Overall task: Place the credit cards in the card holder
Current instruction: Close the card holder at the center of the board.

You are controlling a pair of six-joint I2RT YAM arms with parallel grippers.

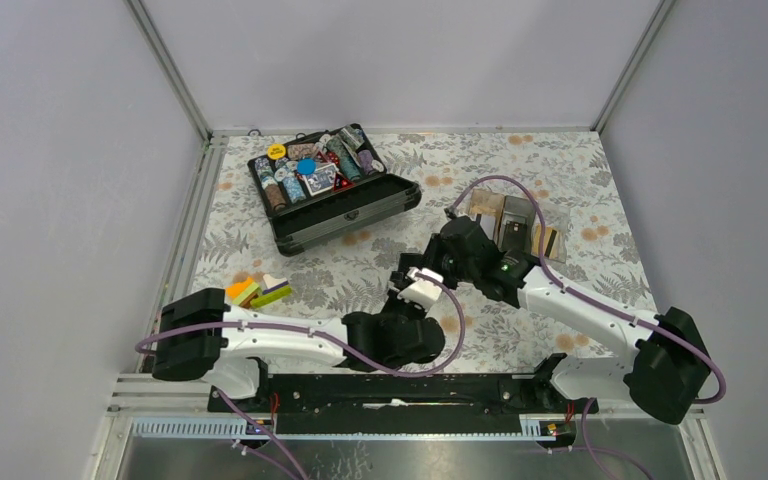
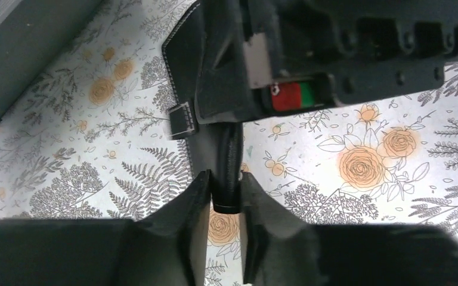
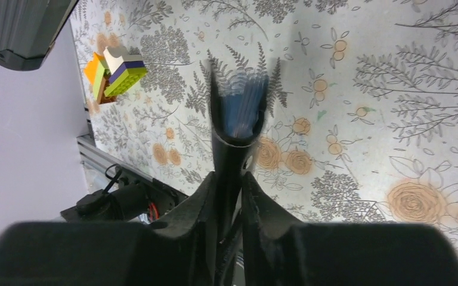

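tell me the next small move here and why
Probably open the right gripper and ease it off the card holder. Both grippers pinch the holder at once, and the left gripper is clamped on its black edge. The credit cards lie on the table beside the right arm, so freeing that arm lets it fetch one.

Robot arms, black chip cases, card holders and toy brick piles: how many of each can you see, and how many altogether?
robot arms: 2, the left arm and the right arm
black chip case: 1
card holder: 1
toy brick pile: 1
total: 5
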